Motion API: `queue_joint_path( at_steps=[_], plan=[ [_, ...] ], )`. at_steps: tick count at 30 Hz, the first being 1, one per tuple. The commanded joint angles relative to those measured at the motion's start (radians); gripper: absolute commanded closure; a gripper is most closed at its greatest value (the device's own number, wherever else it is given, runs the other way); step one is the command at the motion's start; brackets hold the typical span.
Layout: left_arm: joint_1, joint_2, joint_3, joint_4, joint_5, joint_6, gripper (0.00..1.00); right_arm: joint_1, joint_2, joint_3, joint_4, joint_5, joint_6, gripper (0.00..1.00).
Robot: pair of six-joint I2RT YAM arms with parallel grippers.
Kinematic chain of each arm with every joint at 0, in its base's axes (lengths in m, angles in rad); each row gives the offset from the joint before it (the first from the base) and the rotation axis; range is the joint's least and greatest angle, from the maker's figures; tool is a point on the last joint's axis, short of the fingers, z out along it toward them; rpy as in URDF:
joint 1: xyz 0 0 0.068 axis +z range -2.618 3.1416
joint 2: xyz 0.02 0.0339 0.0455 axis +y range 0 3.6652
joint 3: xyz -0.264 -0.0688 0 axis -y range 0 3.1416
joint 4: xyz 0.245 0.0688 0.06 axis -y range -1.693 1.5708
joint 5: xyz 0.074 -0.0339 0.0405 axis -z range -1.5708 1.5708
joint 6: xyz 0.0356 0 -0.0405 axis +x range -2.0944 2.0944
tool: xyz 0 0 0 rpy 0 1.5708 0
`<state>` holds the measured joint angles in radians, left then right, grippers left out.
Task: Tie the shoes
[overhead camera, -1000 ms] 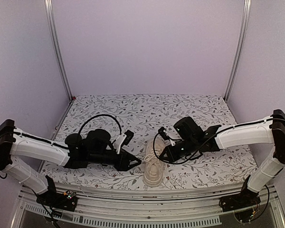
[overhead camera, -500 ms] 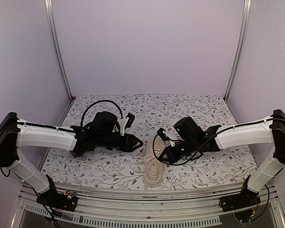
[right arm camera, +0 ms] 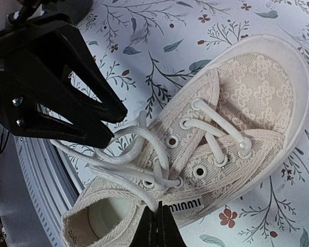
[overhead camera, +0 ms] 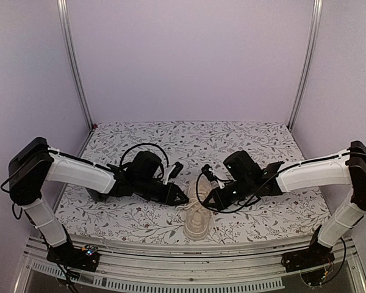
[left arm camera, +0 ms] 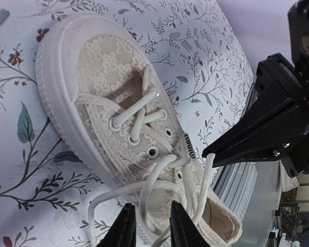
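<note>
The cream lace sneaker (overhead camera: 195, 221) lies on the floral mat near the front edge, with its toe toward the back. It fills the left wrist view (left arm camera: 108, 77) and the right wrist view (right arm camera: 252, 87). Its laces are loose at the top eyelets. My left gripper (overhead camera: 184, 200) is open at the shoe's collar (left arm camera: 150, 226), with a lace loop (left arm camera: 146, 190) lying between its fingers. My right gripper (overhead camera: 208, 201) is shut (right arm camera: 157, 221) on the end of the other lace (right arm camera: 129, 191) at the shoe's side, just above the label.
The floral mat (overhead camera: 262, 140) covers the table. A metal rail (overhead camera: 189, 250) runs along the front edge just in front of the shoe. Lilac walls and two upright posts close in the back and sides. The two grippers' tips face each other closely over the shoe.
My left arm has swung from the front left toward the shoe, and its open fingers now sit at the collar around a lace loop. The right arm and the shoe have not moved.
</note>
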<state>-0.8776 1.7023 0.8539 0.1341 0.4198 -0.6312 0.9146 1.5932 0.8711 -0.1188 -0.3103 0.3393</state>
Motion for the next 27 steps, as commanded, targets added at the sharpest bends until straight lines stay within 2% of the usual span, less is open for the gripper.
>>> queue_joint_path(
  at_steps=[1, 18, 23, 27],
  plan=[
    [0.020, 0.032, 0.005, 0.068, 0.066, -0.024, 0.76, 0.001, -0.002, -0.015, 0.022, -0.009, -0.003, 0.98],
    [0.029, 0.090, 0.000, 0.143, 0.125, -0.055, 0.86, 0.002, -0.007, -0.027, 0.025, -0.006, 0.002, 0.98],
    [0.032, 0.097, -0.013, 0.209, 0.180, -0.080, 1.00, 0.002, -0.018, -0.016, 0.007, 0.014, 0.003, 0.98],
    [0.042, 0.061, -0.028, 0.238, 0.163, -0.080, 1.00, 0.003, -0.033, 0.016, -0.024, 0.063, 0.015, 0.98]
  ],
)
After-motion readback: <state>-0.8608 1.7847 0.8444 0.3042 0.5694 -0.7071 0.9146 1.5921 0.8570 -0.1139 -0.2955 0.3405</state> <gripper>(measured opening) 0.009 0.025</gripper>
